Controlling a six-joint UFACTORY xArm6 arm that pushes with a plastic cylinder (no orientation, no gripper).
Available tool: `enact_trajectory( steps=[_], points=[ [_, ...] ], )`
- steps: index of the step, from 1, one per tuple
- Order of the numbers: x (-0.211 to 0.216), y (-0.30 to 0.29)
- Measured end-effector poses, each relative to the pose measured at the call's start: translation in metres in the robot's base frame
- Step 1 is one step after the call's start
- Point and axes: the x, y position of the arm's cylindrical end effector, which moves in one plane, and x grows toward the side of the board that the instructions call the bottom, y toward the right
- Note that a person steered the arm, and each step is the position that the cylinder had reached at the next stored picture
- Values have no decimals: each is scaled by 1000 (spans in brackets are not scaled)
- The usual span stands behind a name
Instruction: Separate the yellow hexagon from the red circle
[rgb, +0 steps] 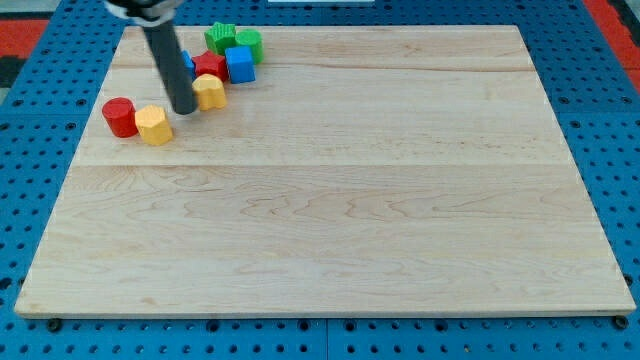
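Note:
The yellow hexagon (153, 125) lies at the view's upper left on the wooden board (330, 200), touching the red circle (119, 117) on its left. My tip (185, 108) is down on the board just right of and slightly above the yellow hexagon, a small gap apart from it. The tip stands right beside a second yellow block (210, 92) on its right.
A cluster sits near the board's top edge: a red block (210, 67), a blue cube (240, 64), a green block (221, 39), a green round block (249, 43), and a blue block (187, 62) partly hidden behind the rod.

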Motion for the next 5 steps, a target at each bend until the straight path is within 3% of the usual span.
enact_trajectory(
  steps=[3,4,5],
  points=[
    [-9,33],
    [36,55],
    [120,28]
  ],
)
